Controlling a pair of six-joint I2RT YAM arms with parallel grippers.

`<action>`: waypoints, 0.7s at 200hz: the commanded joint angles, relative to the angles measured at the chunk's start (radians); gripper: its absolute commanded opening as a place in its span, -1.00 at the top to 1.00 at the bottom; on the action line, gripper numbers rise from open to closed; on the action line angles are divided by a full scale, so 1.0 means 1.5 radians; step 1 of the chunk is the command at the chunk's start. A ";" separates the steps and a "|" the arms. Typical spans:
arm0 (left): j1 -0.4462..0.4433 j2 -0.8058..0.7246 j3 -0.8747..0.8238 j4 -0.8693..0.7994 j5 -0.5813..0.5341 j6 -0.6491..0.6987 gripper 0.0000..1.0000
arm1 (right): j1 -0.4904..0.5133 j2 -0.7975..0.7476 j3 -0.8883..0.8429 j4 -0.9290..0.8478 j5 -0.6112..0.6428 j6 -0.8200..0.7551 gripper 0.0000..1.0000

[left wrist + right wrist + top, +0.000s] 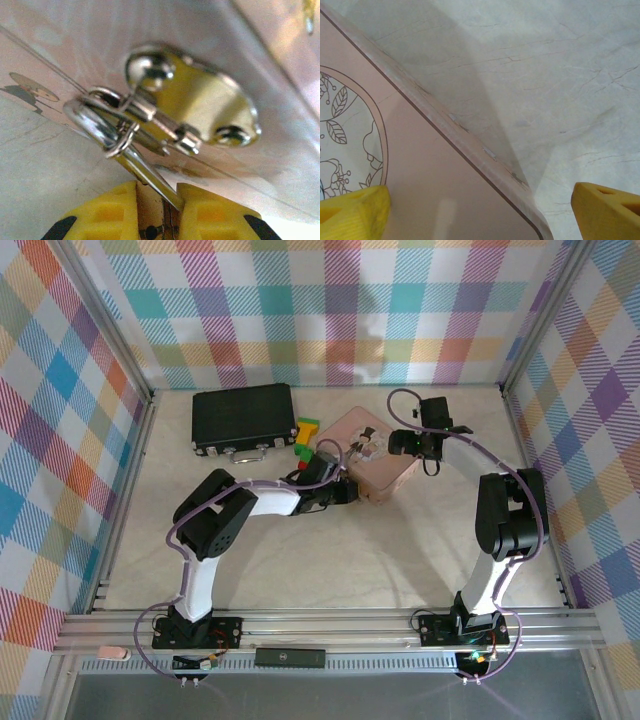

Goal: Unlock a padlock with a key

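While the right gripper (pixel 480 212) hangs with its yellow fingers spread wide apart over a corner of the pink box (pixel 388 476), the left gripper (pixel 157 190) is pressed up close to the box's near side. On that side sits a brass latch plate (pixel 212 102) with two silver rivets. The latch's small hinge lies across the plate, blurred at this range, with a silver ring at its end. The padlock's silver shackle (pixel 150 175) runs from the latch down between the left fingers. They are almost together and one touches the padlock, but I cannot tell whether it is clamped. The box lies on a pale table (pixel 350 570).
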 commanded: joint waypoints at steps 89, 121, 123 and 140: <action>0.046 0.024 -0.195 0.510 -0.048 -0.308 1.00 | -0.002 0.003 -0.013 -0.032 0.055 0.038 -0.82; 0.054 0.033 -0.207 0.560 -0.080 -0.338 1.00 | -0.002 0.003 -0.016 -0.031 0.054 0.048 -0.80; 0.055 0.035 -0.208 0.565 -0.081 -0.340 1.00 | -0.002 0.003 -0.016 -0.031 0.053 0.048 -0.80; 0.054 0.053 -0.202 0.598 -0.075 -0.352 1.00 | -0.002 0.000 -0.017 -0.030 0.039 0.047 -0.79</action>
